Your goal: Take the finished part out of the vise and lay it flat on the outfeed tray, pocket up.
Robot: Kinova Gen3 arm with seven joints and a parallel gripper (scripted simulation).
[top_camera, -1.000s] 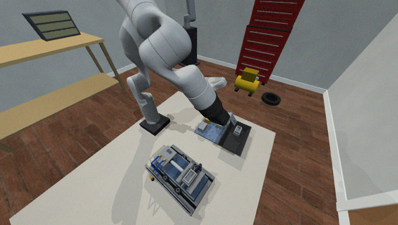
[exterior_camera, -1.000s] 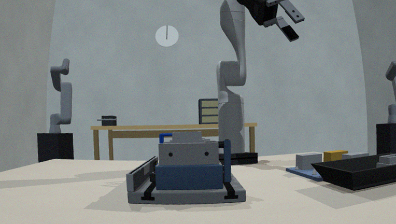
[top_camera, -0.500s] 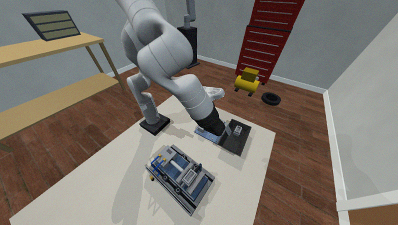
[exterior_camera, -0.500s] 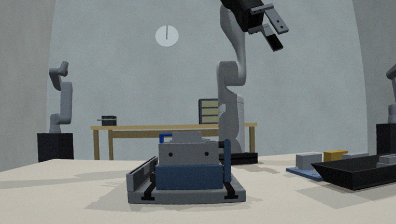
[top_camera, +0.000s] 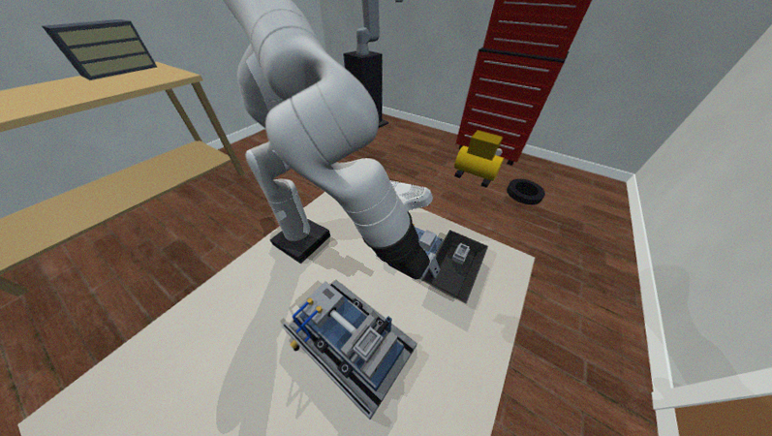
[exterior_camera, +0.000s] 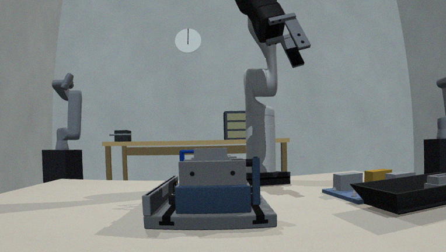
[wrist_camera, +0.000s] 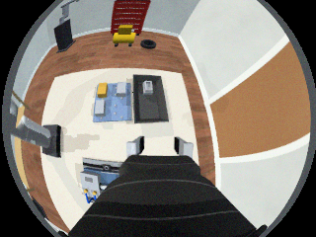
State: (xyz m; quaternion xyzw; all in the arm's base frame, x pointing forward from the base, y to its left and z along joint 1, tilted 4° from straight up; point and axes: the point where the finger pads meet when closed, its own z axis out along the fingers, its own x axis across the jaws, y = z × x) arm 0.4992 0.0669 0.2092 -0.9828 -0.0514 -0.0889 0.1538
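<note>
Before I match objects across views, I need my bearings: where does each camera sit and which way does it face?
Top: high up, looking down on the table with the vise; the arm's links fill the middle.
Exterior: low at table height, facing the vise front; the open gripper hangs above.
Wrist: on the arm, looking down past its fingers.
All three show the black tray.

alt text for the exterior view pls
Open, empty gripper hangs high above a pale table, between the grey-and-blue vise at centre and the black outfeed tray at right, which already holds a grey block.
</note>
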